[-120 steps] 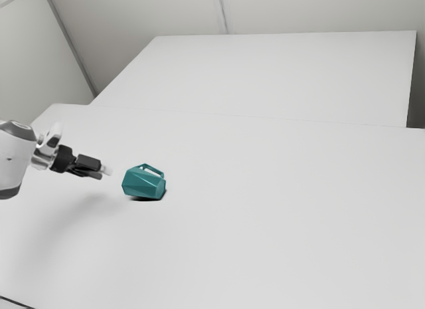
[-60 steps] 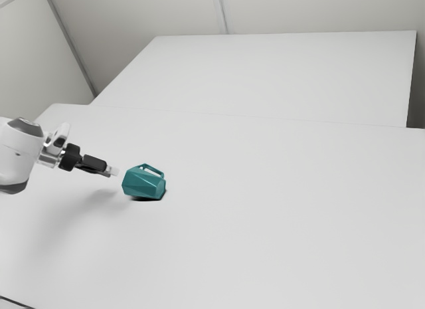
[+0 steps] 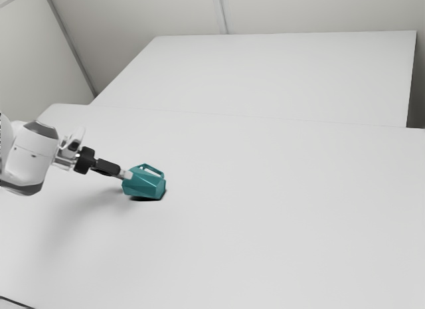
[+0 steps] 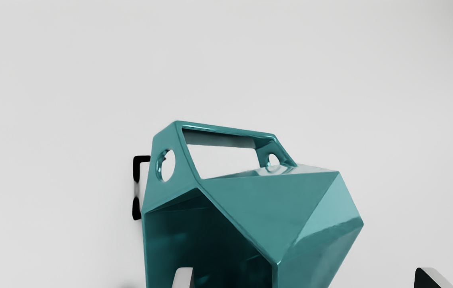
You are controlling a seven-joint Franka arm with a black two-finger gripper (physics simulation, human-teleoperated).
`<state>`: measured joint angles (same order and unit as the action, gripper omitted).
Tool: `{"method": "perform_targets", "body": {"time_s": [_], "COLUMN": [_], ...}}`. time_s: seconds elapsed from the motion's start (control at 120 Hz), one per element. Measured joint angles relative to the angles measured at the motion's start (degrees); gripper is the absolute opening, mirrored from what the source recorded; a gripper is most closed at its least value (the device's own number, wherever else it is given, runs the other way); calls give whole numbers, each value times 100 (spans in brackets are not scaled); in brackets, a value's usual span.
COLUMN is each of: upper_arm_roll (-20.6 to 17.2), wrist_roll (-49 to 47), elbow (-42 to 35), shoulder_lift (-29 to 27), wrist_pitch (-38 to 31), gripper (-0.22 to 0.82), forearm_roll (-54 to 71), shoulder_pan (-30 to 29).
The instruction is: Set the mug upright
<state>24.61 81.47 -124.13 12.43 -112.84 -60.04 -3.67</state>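
The gripper (image 3: 127,175) is at the near side of the teal faceted mug (image 3: 145,184), on the mug's left end in the exterior view. The mug lies on its side on the white table, its handle on the upper side. In the wrist view the gripper (image 4: 304,278) stands open, its fingertips wide apart. One fingertip is in front of the dark mouth of the mug (image 4: 262,208), the other is out beyond the mug's outer wall. Whether either finger touches the mug cannot be told.
The white table (image 3: 265,209) extends around the mug. Behind it, in the exterior view, lies another white surface (image 3: 279,76), with pale walls beyond. A dark line crosses the exterior view's lower left corner.
The arm has moved toward the exterior view's right and slightly down, bringing the gripper from a gap away up to the mug. The mug has stayed where it was.
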Motion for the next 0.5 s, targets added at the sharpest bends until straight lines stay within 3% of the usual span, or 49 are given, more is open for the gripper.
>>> {"method": "perform_targets", "body": {"time_s": [0.292,0.5], "upper_arm_roll": [-87,-88], "wrist_roll": [-380,-746], "elbow": [27,36], "shoulder_lift": [117,120], "wrist_pitch": [23,66], "gripper": [59,40], "forearm_roll": [-12,-16], "shoulder_pan": [-1,-12]}}
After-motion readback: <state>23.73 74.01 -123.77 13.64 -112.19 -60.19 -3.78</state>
